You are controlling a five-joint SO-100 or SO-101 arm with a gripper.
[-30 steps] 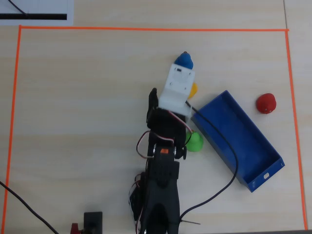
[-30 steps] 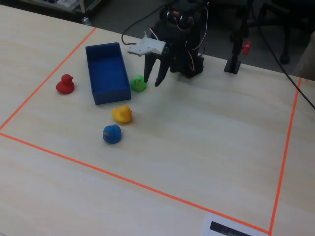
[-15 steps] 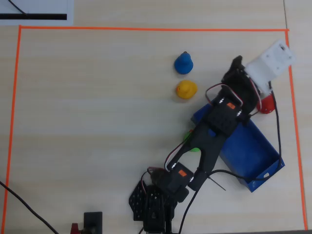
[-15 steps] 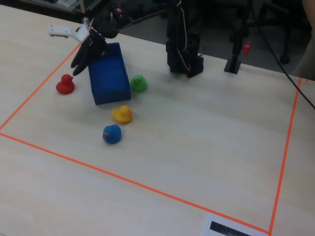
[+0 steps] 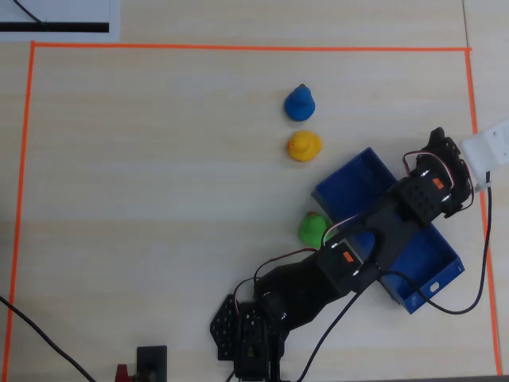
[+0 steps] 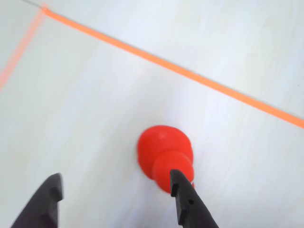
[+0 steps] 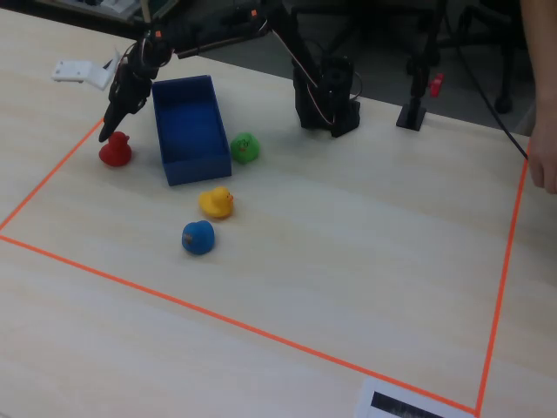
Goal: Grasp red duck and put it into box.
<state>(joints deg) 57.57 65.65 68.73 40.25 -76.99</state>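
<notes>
The red duck (image 6: 164, 153) stands on the pale table, just inside the orange tape. In the wrist view it lies up against the inner side of my right fingertip (image 6: 183, 194). My gripper (image 6: 116, 175) is open, and the left fingertip (image 6: 50, 197) is far from the duck. In the fixed view the gripper (image 7: 111, 129) hangs just above the red duck (image 7: 115, 150), left of the blue box (image 7: 187, 122). In the overhead view the arm lies across the box (image 5: 358, 179), and the duck and fingertips are hidden under the wrist.
A green duck (image 7: 244, 146) stands right beside the box; a yellow duck (image 7: 216, 202) and a blue duck (image 7: 197, 237) stand nearer the table's middle. Orange tape (image 6: 190, 73) runs just past the red duck. A person's hand (image 7: 544, 157) is at the right edge.
</notes>
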